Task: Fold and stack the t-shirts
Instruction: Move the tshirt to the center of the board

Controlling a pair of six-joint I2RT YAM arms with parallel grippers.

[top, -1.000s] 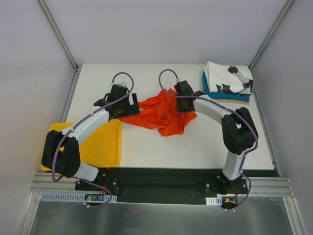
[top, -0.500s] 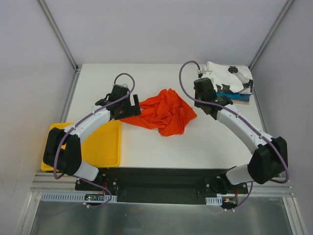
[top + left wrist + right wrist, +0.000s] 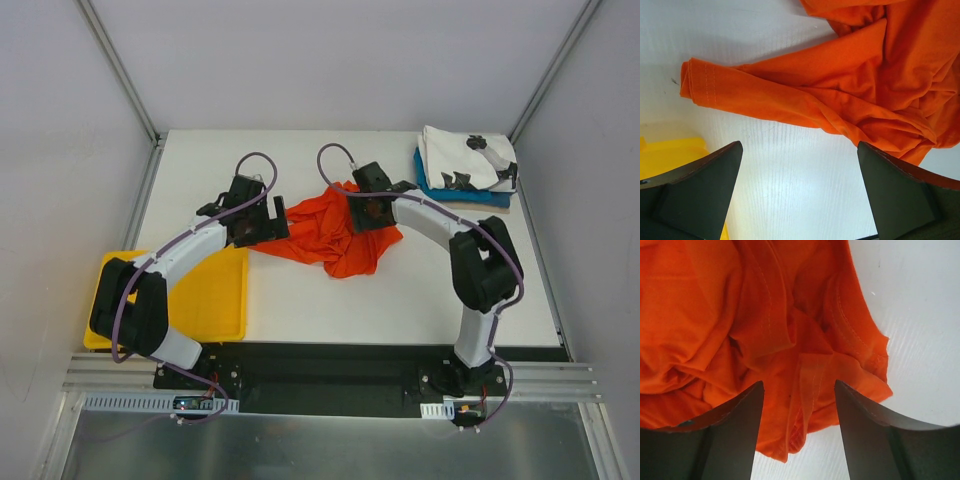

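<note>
One yellow tray [image 3: 215, 300], near-left corner of the worktop [image 3: 400, 300]. One orange-red t-shirt [image 3: 335, 235], crumpled mid-worktop, a hemmed sleeve trailing left. Left gripper [image 3: 800, 192] fingers spread, empty, beside the sleeve. Right gripper [image 3: 799, 427] fingers parted over bunched cloth. Far-right corner: one folded white t-shirt [image 3: 465, 155] with black marks atop one folded teal-blue t-shirt [image 3: 470, 197].

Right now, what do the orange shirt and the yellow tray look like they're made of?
The orange shirt looks like soft matte knit cloth: it creases, with stitched hems. The yellow tray looks like rigid, smooth plastic, judging by its flat surface and raised rim.
</note>
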